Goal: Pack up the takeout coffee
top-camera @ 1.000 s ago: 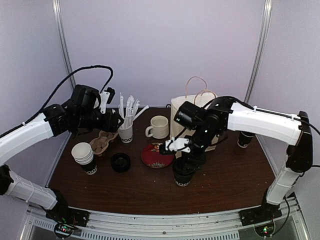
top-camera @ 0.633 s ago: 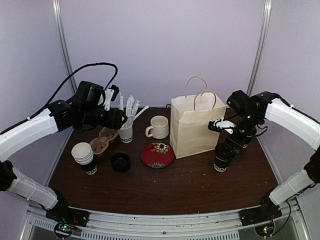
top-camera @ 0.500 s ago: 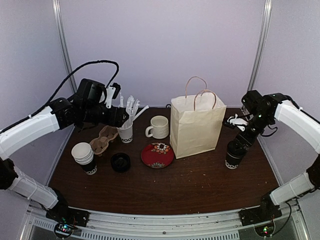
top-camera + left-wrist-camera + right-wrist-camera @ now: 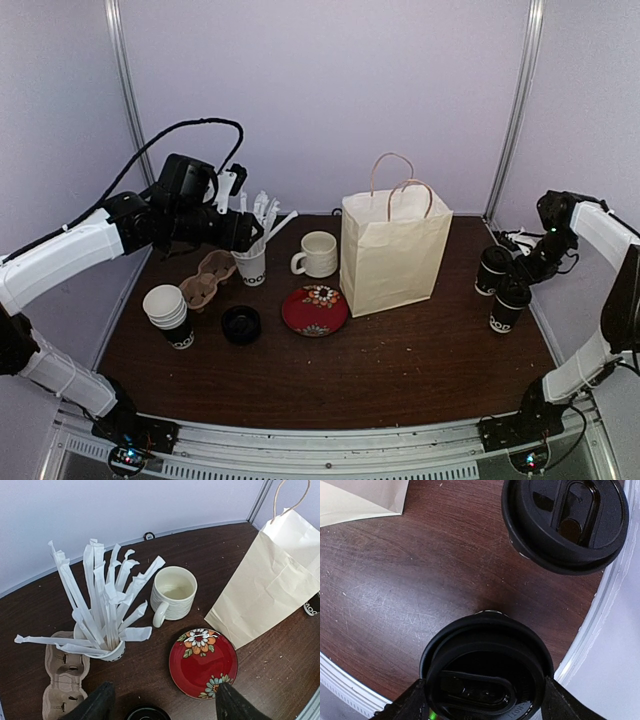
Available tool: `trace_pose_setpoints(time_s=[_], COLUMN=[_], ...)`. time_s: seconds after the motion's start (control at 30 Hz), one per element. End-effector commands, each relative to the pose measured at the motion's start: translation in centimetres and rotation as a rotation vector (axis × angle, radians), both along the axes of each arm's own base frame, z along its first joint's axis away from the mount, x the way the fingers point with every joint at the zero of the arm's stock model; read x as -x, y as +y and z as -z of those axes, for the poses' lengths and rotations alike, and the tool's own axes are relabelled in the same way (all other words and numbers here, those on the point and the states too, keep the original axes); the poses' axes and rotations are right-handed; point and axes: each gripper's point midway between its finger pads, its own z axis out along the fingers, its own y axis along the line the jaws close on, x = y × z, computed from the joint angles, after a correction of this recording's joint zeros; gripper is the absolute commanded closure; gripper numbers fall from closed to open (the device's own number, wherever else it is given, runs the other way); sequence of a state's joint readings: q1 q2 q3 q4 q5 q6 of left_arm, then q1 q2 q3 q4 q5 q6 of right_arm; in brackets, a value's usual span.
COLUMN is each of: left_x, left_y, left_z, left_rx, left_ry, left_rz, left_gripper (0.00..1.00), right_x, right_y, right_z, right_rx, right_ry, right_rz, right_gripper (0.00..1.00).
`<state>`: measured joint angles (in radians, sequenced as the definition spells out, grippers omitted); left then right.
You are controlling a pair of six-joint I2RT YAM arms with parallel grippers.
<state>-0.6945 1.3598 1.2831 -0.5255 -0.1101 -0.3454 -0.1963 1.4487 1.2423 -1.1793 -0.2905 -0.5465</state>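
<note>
Brown table (image 4: 400, 370) under lilac walls: the near cup (image 4: 509, 305) and far cup (image 4: 492, 271) stand at the right edge, outside the paper bag (image 4: 390, 260), so packing seems barely begun. The right gripper (image 4: 482, 702) flanks the near cup's lid. The left gripper (image 4: 162, 705) hangs spread wide and empty at far left.

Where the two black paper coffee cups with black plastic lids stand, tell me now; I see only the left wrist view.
Observer: Both stand upright on the brown wooden table, right of the cream paper bag by the right edge: the farther cup and the nearer cup, lids apart.
Operator: Report the right gripper.
Observer: The right gripper hangs over the nearer cup; its fingers flank that lid, but whether they press it I cannot tell.
</note>
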Motion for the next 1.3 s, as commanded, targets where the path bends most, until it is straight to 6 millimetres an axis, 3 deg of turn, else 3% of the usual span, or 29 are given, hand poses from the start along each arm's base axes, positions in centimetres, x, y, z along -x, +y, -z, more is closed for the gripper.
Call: trace_pose_setpoints(time_s=[0.0,0.13,0.27,0.37,0.5,0.63,0.8,0.93,1.1,1.27], left_x=[-0.2,-0.2,-0.1,0.1,0.8,1.8,4.5,5.2,3.2,0.1], left_y=[-0.4,-0.4,-0.5,-0.4,-0.3,1.4,6.1,8.9,11.8,13.1], left_z=[-1.7,-1.9,-2.2,-2.4,-2.1,-1.5,1.0,3.6,5.1,6.9], left_rx=[0.032,0.035,0.034,0.022,-0.019,-0.134,-0.383,-0.456,-0.370,-0.302], left_ry=[-0.037,-0.039,-0.037,-0.030,-0.017,0.050,0.208,0.302,0.375,0.449], left_rz=[0.015,0.018,0.026,0.036,0.074,0.067,0.019,-0.054,-0.123,-0.121], left_gripper=[0.29,0.29,0.29,0.29,0.31,0.34,0.34,0.37,0.46,0.54], right_x=[-1.3,-1.1,-0.9,-1.6,-2.3,-3.0,-3.9,-5.1,-5.3,-4.8], right_y=[-0.6,-0.1,0.0,0.6,3.6,7.4,11.6,14.7,18.0,19.0], right_z=[0.4,0.2,-2.2,-6.5,-12.2,-15.2,-16.2,-16.2,-15.1,-14.3], right_rx=[-0.035,-0.058,-0.054,-0.079,-0.201,-0.271,-0.243,-0.223,-0.270,-0.259], right_ry=[-0.036,-0.036,-0.085,-0.192,-0.338,-0.398,-0.452,-0.475,-0.445,-0.448], right_rz=[0.023,0.020,0.024,0.019,-0.057,-0.174,-0.327,-0.412,-0.461,-0.486], right_gripper=[0.22,0.11,0.06,0.08,0.13,0.17,0.19,0.19,0.19,0.19])
